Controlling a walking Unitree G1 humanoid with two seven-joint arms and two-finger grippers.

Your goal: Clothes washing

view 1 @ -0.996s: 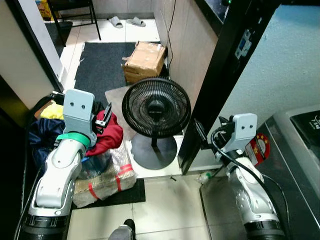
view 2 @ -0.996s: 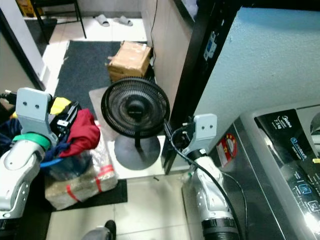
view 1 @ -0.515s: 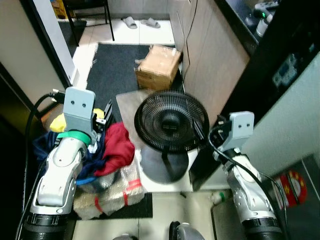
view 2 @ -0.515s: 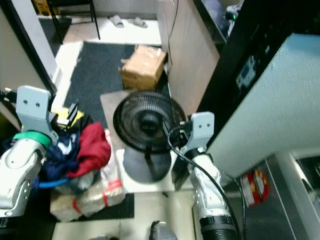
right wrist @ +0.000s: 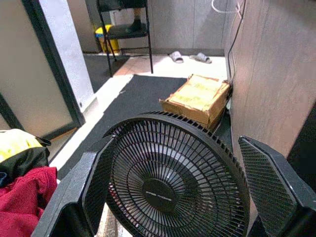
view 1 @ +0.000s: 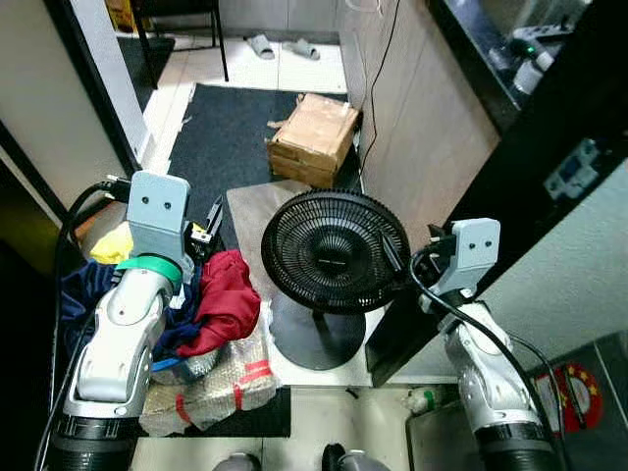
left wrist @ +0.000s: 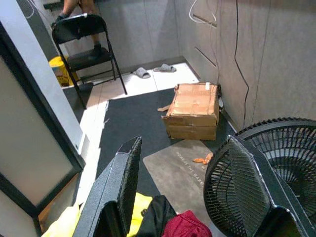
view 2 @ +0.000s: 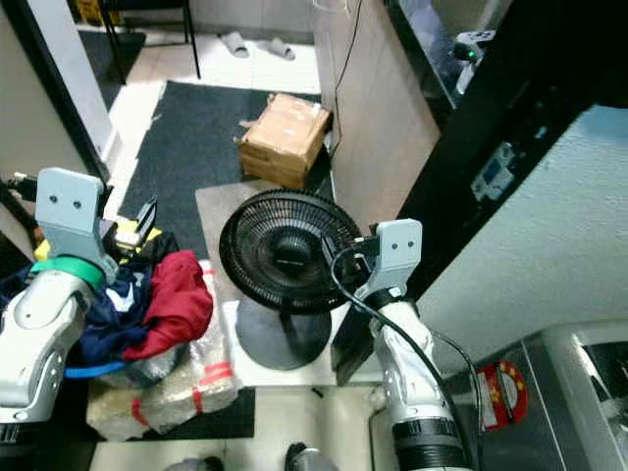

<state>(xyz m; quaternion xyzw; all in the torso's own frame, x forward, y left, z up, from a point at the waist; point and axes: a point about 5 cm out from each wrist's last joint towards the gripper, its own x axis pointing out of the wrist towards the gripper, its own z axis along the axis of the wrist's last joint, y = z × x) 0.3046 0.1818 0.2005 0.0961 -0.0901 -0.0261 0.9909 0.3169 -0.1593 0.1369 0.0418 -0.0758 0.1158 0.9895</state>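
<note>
Left eye view centres on a black pedestal fan (view 1: 336,251) standing on a white mat, with a cardboard box (view 1: 312,138) on the dark rug above it toward the top of the frame. At lower left, the clothes pile (view 1: 201,302), a red garment over dark blue and yellow ones, sits heaped in a blue-rimmed tub on a plastic-wrapped bundle (view 1: 211,383) just beside the fan's base. The left gripper (left wrist: 190,197) hangs above that pile, fingers spread wide and holding nothing. The right gripper (right wrist: 177,197) hovers at centre right, close to the fan's grille, fingers likewise wide apart and empty. A pair of slippers (view 1: 280,46) lies at the top edge.
</note>
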